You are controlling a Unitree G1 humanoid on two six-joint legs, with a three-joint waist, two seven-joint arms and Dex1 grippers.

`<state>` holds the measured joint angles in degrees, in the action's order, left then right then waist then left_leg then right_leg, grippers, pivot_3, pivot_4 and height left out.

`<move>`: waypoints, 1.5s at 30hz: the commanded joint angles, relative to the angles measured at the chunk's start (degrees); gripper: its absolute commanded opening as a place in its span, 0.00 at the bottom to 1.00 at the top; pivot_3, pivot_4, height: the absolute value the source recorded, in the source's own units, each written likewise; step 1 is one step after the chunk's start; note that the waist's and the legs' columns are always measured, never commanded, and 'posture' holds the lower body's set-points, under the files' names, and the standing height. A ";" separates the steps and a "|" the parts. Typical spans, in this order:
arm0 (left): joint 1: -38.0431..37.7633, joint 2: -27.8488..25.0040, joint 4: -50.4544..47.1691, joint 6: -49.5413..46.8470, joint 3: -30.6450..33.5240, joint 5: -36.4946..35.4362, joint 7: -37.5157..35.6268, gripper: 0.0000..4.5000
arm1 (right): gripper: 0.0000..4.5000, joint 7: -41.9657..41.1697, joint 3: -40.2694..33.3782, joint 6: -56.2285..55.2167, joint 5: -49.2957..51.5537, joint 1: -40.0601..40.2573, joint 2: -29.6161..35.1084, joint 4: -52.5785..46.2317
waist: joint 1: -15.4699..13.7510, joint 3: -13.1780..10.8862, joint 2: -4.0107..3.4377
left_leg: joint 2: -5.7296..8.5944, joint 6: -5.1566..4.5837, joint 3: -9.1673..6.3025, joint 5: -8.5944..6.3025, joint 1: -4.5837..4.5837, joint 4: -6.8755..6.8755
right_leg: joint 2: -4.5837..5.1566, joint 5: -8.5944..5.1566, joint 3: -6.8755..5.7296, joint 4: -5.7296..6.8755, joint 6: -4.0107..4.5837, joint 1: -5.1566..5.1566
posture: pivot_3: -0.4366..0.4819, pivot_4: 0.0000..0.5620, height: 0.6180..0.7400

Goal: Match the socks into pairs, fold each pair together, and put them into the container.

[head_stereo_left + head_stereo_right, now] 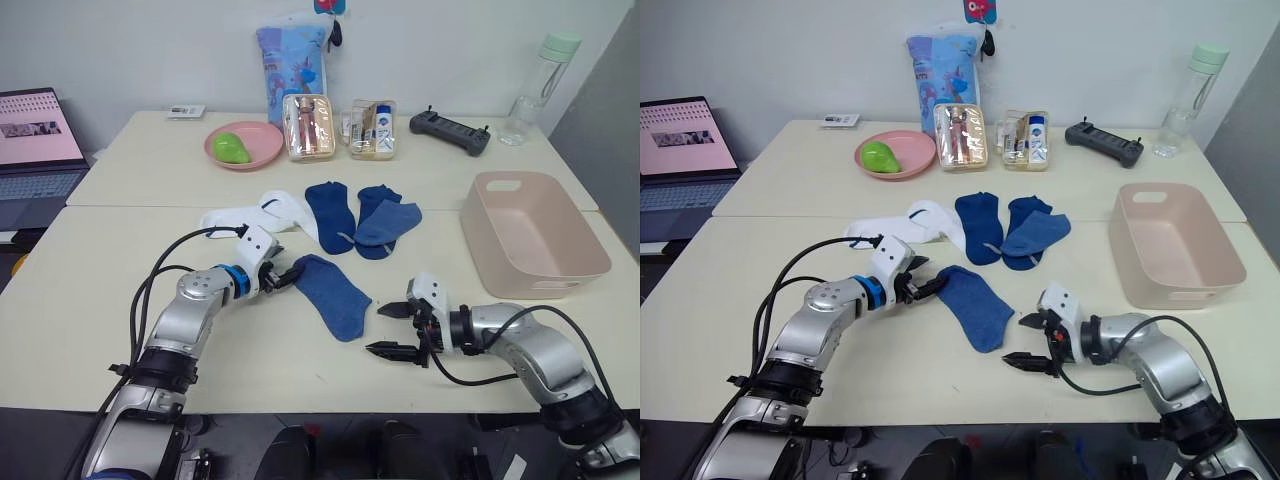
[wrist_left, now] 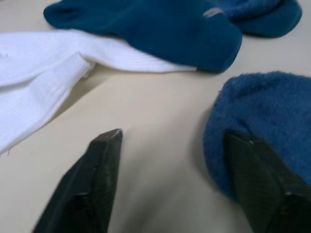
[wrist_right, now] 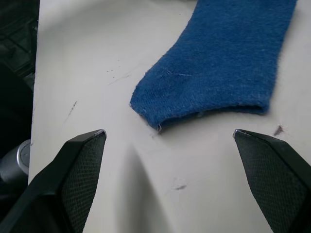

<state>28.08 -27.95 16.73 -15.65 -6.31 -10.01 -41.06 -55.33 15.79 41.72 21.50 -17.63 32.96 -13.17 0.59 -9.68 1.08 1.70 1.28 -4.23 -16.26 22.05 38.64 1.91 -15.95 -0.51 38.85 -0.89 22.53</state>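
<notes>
On the desk a lone blue sock lies flat between the two arms. The left gripper sits at its upper end, fingers apart, one finger touching the sock's edge and the other on bare desk. The right gripper rests near the sock's lower end, fingers spread wide, holding nothing. Farther back, two white socks lie beside three more blue socks, one of which overlaps a white one. The pink tub stands empty on the right, well apart from the socks.
</notes>
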 commanded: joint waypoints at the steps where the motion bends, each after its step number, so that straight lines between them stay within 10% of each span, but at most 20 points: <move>1: 0.44 -0.10 -1.46 0.75 1.14 -0.31 -1.34 0.45 | 1.00 -1.09 1.42 -0.86 -0.02 -1.50 -1.19 1.56 | 0.02 0.00 0.00 | 0.00 0.00 0.00 0.00 0.00 0.00 | 0.00 0.00 0.00 0.00 0.00 0.00 | 0.48 0.27 1.00; 7: -0.15 -0.04 -3.01 -0.08 1.49 -0.49 -1.77 0.01 | 0.63 -1.56 2.50 -2.39 -1.03 -3.94 -3.40 5.83 | 0.19 0.00 0.00 | -0.02 0.00 -0.01 0.00 -0.01 0.01 | -0.01 0.00 -0.01 0.05 0.00 0.01 | 0.48 0.27 1.00; 15: -1.24 0.36 -5.12 -1.43 1.97 -1.09 -2.16 0.00 | 0.01 -1.72 1.85 -4.93 -1.77 -4.59 -5.00 8.60 | 0.15 0.00 0.00 | -0.02 0.00 -0.02 0.00 -0.01 0.01 | -0.01 0.00 -0.01 0.04 0.00 0.02 | 0.48 0.27 1.00; 34: -18.33 -0.36 -31.16 -22.04 12.70 -13.39 2.88 0.00 | 0.01 -5.24 -3.57 -0.95 0.29 -6.99 2.07 8.16 | 0.62 0.00 0.00 | -0.04 0.00 -0.03 0.00 0.00 -0.01 | 0.00 0.00 0.01 0.03 0.01 0.01 | 0.48 0.27 1.00; 41: -20.88 0.10 -34.79 -23.67 12.16 -14.20 4.88 0.00 | 0.44 -4.59 -1.56 5.49 3.18 -5.55 1.27 3.72 | 0.25 0.00 0.00 | -0.04 0.00 -0.03 0.00 0.00 0.00 | 0.01 0.00 0.00 0.01 0.00 -0.02 | 0.48 0.27 1.00; 45: -20.91 0.24 -35.19 -23.38 11.13 -14.12 5.09 0.00 | 0.44 -2.65 0.37 6.65 1.88 -5.65 -0.20 4.47 | 0.24 0.00 0.00 | -0.04 0.00 -0.03 -0.01 -0.01 -0.01 | 0.00 0.00 -0.01 0.01 0.01 -0.02 | 0.48 0.27 1.00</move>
<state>7.20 -27.74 -15.91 -39.56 4.74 -23.59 -35.95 -58.63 16.28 48.09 23.57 -22.74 32.89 -8.22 0.83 -9.68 1.08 1.66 1.29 -4.26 -16.26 22.04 38.63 1.91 -15.95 -0.52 38.86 -0.89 22.51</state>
